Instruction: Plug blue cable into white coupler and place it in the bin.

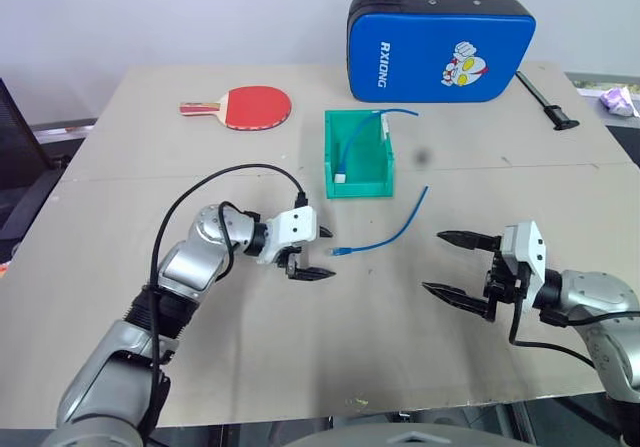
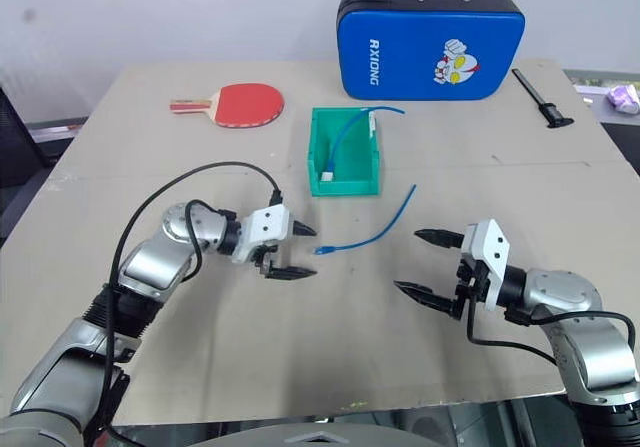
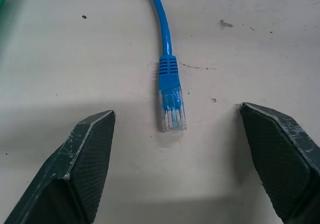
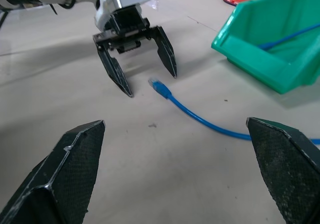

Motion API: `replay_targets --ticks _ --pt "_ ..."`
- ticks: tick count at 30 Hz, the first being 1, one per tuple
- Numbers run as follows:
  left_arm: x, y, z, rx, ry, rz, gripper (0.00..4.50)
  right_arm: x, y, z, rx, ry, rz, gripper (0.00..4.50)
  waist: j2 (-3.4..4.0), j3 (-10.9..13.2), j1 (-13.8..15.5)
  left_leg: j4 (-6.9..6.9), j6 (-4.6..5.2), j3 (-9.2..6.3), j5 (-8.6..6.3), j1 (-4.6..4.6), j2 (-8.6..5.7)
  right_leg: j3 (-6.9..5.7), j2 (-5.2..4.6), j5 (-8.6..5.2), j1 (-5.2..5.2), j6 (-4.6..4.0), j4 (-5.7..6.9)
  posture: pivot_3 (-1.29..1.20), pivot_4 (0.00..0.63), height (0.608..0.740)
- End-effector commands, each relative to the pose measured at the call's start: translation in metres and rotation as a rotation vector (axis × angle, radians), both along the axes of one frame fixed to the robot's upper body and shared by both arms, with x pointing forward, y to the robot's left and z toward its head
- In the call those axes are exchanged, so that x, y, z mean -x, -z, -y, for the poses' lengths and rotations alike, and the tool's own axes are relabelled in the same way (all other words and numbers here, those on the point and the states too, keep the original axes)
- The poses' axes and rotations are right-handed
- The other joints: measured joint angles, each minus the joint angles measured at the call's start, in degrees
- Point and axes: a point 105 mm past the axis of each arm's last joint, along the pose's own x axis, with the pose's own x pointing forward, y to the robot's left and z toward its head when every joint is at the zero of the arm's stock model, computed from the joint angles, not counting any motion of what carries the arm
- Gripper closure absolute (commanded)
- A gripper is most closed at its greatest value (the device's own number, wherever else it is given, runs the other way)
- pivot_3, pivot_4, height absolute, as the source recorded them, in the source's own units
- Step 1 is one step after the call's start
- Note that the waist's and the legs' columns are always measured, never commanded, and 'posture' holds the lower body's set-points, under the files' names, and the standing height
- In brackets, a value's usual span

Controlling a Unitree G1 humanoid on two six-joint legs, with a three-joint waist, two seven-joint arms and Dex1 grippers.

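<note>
Blue cable point(image 1: 385, 235): loose on table; left wrist view reveals clear plug point(image 3: 172, 108) untouched between part-open left gripper point(image 1: 318, 254); right gripper point(image 1: 458, 264) agape, empty

A beige tabletop point(image 1: 300, 347) made of boards, with a seam running across it, stands before a plain pale wall point(image 1: 200, 7). Even light casts soft shadows. At the table's left edge sits a dark chair point(image 1: 15, 137); grey floor point(image 1: 60, 127) shows beside it.
</note>
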Motion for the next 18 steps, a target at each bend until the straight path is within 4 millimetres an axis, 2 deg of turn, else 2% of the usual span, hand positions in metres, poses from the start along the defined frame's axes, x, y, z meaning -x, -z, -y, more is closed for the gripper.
replay_targets --ticks 1,7,10,13,17,18 --pt "-0.0012 -0.0011 0.0018 -0.008 0.012 0.009 0.43 0.0031 -0.0137 -0.0006 -0.004 -0.011 0.06 0.03 0.0 0.0 0.0 0.03 0.0 0.0 0.0 -0.01 0.0 0.0 -0.01 0.0 0.01 0.0 0.0 0.0 0.15 0.728" --pt "-0.0038 -0.0006 0.0026 -0.009 0.0 0.0 0.43 0.0012 -0.0153 -0.001 -0.001 -0.014 0.065 0.03 0.0 0.0 0.1 0.08 0.01 -0.02 0.0 0.01 -0.01 0.0 -0.01 0.0 0.05 0.0 0.01 0.0 0.15 0.728" --pt "-0.004 -0.0006 0.0041 -0.005 -0.005 -0.015 1.27 0.0006 -0.0155 -0.0018 -0.001 -0.016 0.065 0.0 0.0 0.0 0.1 0.1 0.01 -0.04 0.0 0.01 -0.01 0.0 -0.01 0.0 0.05 0.0 0.05 0.0 0.15 0.728" --pt "-0.0011 0.0035 0.0009 -0.042 0.003 -0.033 2.8 0.0001 -0.0152 -0.002 0.001 -0.017 0.065 0.0 -0.01 0.0 0.0 0.11 0.01 -0.03 0.0 0.02 -0.01 0.0 -0.01 0.0 0.05 0.0 0.06 0.0 0.15 0.728" --pt "0.0023 0.0055 -0.0021 -0.049 0.001 -0.059 4.49 0.0002 -0.0143 -0.0021 0.001 -0.017 0.061 0.0 0.0 0.0 0.0 0.1 0.01 -0.04 -0.01 0.03 0.0 0.0 0.0 0.0 0.05 0.0 0.07 0.0 0.15 0.728" --pt "0.0033 0.005 -0.0022 -0.046 0.002 -0.063 4.49 0.0002 -0.0136 -0.0024 0.0 -0.017 0.055 0.0 0.0 0.0 0.0 0.1 0.01 -0.03 -0.01 0.03 0.0 0.0 0.0 0.0 0.05 0.0 0.07 0.0 0.15 0.728"
